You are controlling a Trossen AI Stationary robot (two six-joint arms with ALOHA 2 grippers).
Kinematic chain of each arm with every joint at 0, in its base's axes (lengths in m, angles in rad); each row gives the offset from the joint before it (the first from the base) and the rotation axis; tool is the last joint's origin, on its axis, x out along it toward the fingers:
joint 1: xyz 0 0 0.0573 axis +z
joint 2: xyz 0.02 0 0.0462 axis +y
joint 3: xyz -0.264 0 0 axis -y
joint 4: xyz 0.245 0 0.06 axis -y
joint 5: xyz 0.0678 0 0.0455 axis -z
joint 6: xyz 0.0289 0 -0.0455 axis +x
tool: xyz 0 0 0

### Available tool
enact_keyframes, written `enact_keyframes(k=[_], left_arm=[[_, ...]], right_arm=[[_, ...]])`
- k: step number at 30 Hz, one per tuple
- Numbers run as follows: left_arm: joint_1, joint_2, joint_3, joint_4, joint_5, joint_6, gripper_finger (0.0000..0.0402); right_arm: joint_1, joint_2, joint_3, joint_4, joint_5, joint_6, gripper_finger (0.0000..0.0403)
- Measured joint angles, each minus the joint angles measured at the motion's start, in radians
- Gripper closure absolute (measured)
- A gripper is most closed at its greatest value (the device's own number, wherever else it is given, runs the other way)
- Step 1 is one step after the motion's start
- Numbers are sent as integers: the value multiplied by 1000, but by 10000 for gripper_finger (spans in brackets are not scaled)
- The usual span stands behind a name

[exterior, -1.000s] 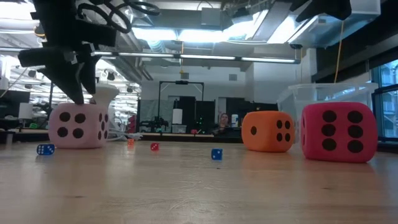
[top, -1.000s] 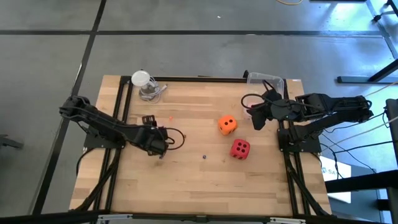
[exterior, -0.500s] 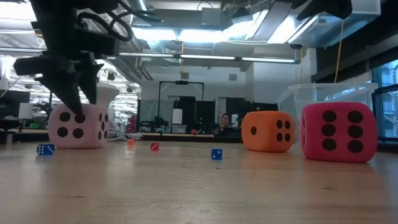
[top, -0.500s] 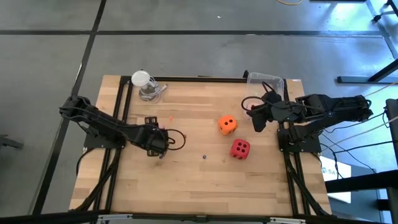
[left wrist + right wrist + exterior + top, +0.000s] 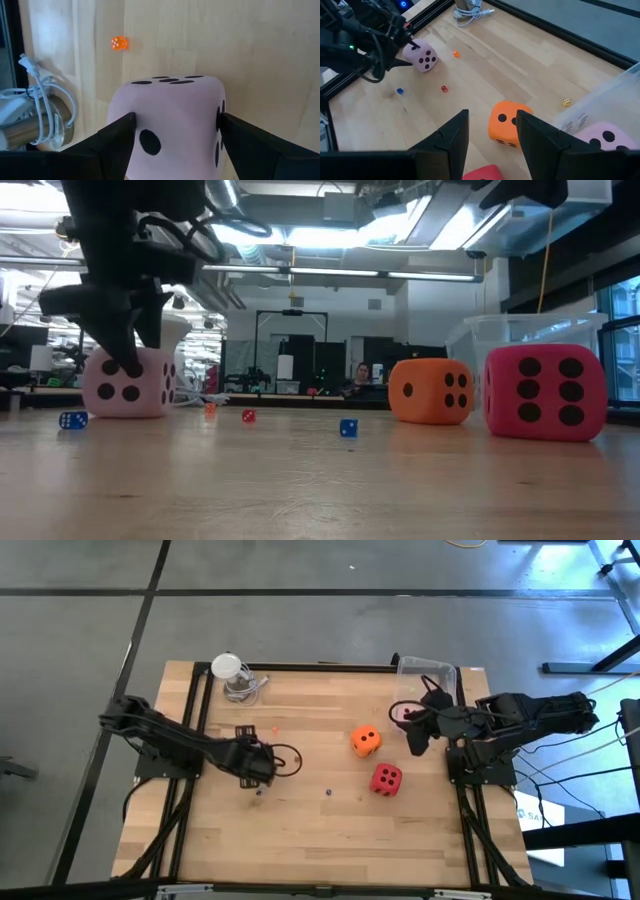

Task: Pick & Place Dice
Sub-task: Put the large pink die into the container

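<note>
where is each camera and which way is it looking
High view: above the table, straight down; both arms, the orange die and red die.
Low view: at tabletop height, level into the room; the left gripper at the pink die.
Left wrist view: past its open fingers straddling that pink die.
Right wrist view: the right gripper open above the orange die.
Shared: both wrist views and the low view show the same pink die.

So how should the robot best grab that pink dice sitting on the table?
Probably from above, pinching two opposite flat side faces. The pink dice sits flat on the table, and the left gripper already has an open finger beside each side. It looks soft, so squeezing mid-height seems best.
</note>
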Motion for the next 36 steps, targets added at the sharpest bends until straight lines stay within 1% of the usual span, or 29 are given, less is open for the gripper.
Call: enact_keyframes(k=[4,9,16,20,23,27,31,36], left_arm=[[-10,66,2,-3,-19,0,122],[-8,160,1,-9,-22,-43,122],[-20,270,6,29,-93,-57,123],[-45,280,6,25,-110,-60,136],[-58,276,5,-11,-110,-71,153],[-55,265,4,-113,-49,-149,170],[-52,264,5,-131,-42,-166,173],[-52,264,5,-117,-40,-165,165]], right_arm=[[18,0,0,-4,27,0,238],[40,0,0,-8,52,-2,238],[59,0,0,-14,52,1,238],[70,0,0,-14,52,2,238],[76,1,0,-14,53,2,238],[80,1,0,-15,53,4,238],[81,2,0,-15,54,2,238],[82,14,-1,-16,58,2,238]])
